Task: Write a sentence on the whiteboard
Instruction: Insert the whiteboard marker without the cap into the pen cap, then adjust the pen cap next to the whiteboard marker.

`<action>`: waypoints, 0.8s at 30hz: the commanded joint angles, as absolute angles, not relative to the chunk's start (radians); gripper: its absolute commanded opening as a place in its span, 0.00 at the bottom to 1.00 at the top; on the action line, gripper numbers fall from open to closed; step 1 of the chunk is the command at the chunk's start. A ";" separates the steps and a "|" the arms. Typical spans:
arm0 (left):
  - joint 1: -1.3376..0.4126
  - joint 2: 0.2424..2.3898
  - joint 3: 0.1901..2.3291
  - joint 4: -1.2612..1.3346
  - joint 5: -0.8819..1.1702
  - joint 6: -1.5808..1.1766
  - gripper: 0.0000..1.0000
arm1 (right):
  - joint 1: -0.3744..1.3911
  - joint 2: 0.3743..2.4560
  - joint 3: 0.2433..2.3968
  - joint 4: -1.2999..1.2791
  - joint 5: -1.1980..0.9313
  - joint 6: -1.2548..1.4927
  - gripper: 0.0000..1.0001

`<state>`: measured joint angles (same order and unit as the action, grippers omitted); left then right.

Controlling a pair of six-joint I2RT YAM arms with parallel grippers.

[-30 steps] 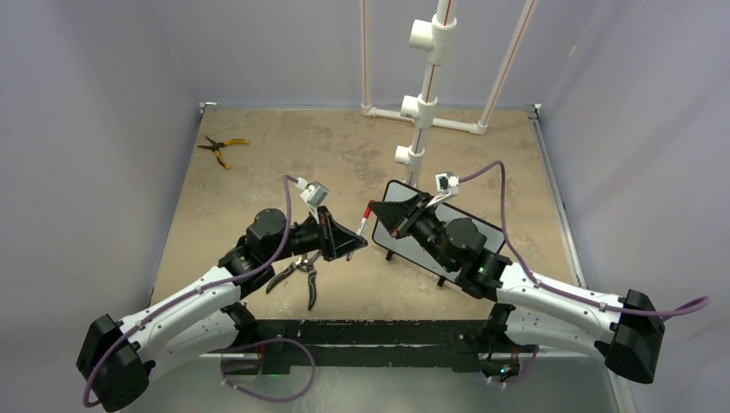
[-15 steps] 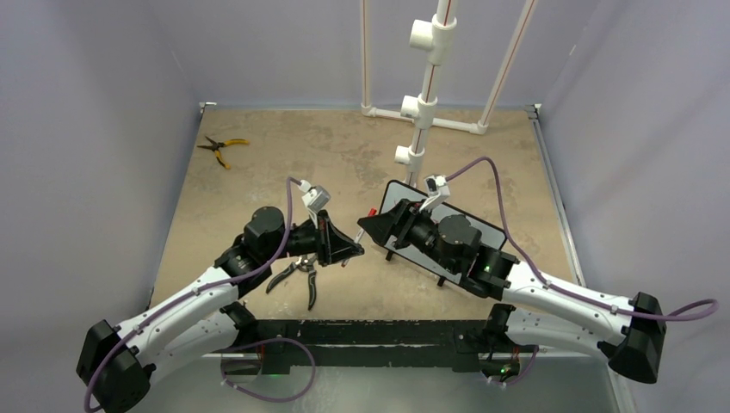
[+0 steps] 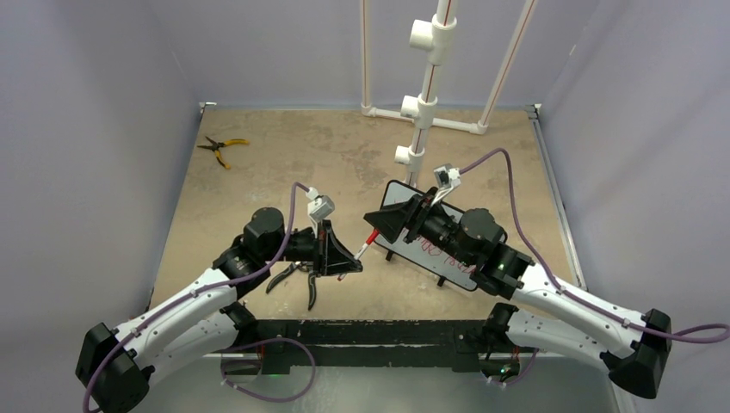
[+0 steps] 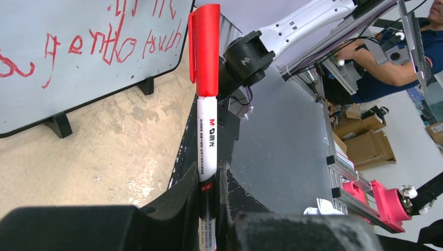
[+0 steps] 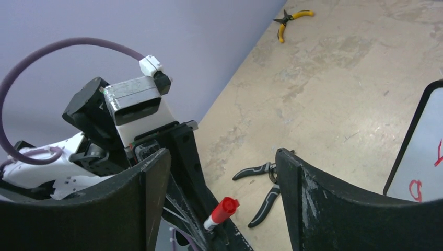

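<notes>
Red marker scrawl, the sentence (image 3: 437, 252): about two uneven lines across the white face, partly hidden under the right arm in the top view and clearer in the left wrist view (image 4: 104, 44).

Whiteboard (image 3: 411, 249): glossy white with a thin black frame and rounded corners. It rests on small black feet on the table (image 3: 284, 172), right of centre and set diagonally. One corner and two feet show in the left wrist view (image 4: 78, 78).

Marker (image 3: 366, 245): white barrel with printed lettering, red cap fitted (image 4: 206, 104). It is pinched at its lower barrel. The capped end points towards the board's near left edge, close to it but off the writing face. The right wrist view also shows it (image 5: 222, 212).

Left gripper (image 3: 349, 262): clamped tight on the marker, with both fingers pressed to the barrel (image 4: 208, 183).

Right gripper (image 3: 379, 222): jaws spread wide with the marker's cap between them (image 5: 222, 154). It hangs over the board's left end.

Cutters (image 3: 297, 280): black handles, lying on the table under the left arm, near the front edge (image 5: 264, 183).

Pliers (image 3: 222, 148): yellow handles, at the far left corner of the table, well apart from everything else (image 5: 292, 18).

Pipe frame (image 3: 422, 103): white tubing with tee joints, standing at the far edge, behind the board.
</notes>
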<state>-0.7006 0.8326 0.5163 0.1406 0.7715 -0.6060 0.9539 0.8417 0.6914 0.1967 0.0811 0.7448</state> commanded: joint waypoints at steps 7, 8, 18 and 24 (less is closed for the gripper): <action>-0.694 0.811 0.553 0.235 0.806 -0.632 0.00 | 0.932 0.867 0.694 0.273 -0.160 0.693 0.56; -0.695 0.813 0.552 0.235 0.803 -0.633 0.00 | 0.931 0.865 0.688 0.282 -0.170 0.695 0.54; -0.695 0.813 0.555 0.242 0.790 -0.637 0.00 | 0.932 0.868 0.660 0.274 -0.153 0.721 0.11; -0.694 0.819 0.546 0.299 0.788 -0.639 0.00 | 0.932 0.877 0.643 0.287 -0.182 0.689 0.00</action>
<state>-0.7006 0.8211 0.5163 0.1997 0.7994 -0.6281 0.9279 0.8707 0.6605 0.2546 -0.1272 0.7284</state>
